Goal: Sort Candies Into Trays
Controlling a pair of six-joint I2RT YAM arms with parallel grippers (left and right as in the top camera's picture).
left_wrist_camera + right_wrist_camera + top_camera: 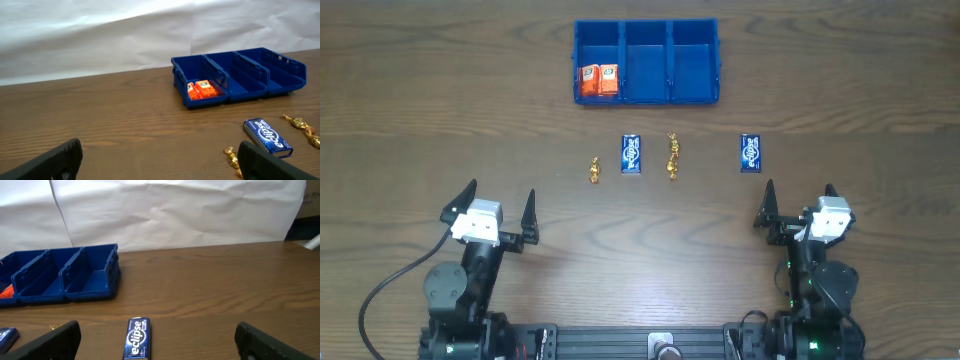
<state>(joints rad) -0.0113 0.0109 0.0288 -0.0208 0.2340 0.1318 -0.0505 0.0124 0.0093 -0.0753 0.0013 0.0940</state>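
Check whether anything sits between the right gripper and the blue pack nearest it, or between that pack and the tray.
Nothing visible does. The right gripper is open, with bare table between it and the blue pack. From that pack to the blue tray the way is bare too; the gold candies lie off to the side.

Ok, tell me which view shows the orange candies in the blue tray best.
The left wrist view: the two orange candies lie in the end compartment of the blue tray, seen close. The top view shows both from above, in the left compartment, farther off. The right wrist view catches just an orange sliver at its edge.
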